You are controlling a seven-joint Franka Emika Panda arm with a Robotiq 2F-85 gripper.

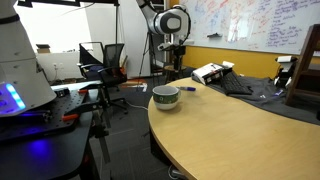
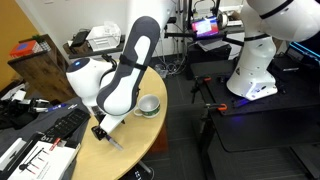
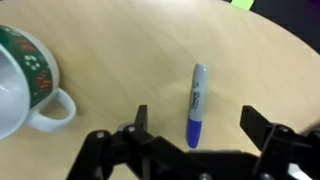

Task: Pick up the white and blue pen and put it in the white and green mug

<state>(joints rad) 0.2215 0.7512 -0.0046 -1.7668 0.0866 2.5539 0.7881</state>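
Observation:
The white and blue pen (image 3: 196,104) lies flat on the wooden table, blue cap toward me. It lies between the spread fingers of my gripper (image 3: 197,126), which is open and hovers well above it without touching. The white and green mug (image 3: 24,70) stands upright to the left of the pen, handle toward the pen, its inside empty. In both exterior views the mug (image 1: 166,96) (image 2: 148,106) stands near the table's rounded end. The gripper (image 1: 175,68) (image 2: 100,132) hangs over the table beside it. The pen shows as a small blue stick (image 1: 188,89).
A white box (image 1: 210,72) and dark cloth and a black keyboard (image 1: 250,86) lie further along the table. A wooden stand (image 1: 305,68) stands at its far end. Office chairs (image 1: 105,60) and a white robot base (image 2: 255,60) stand beyond the table edge.

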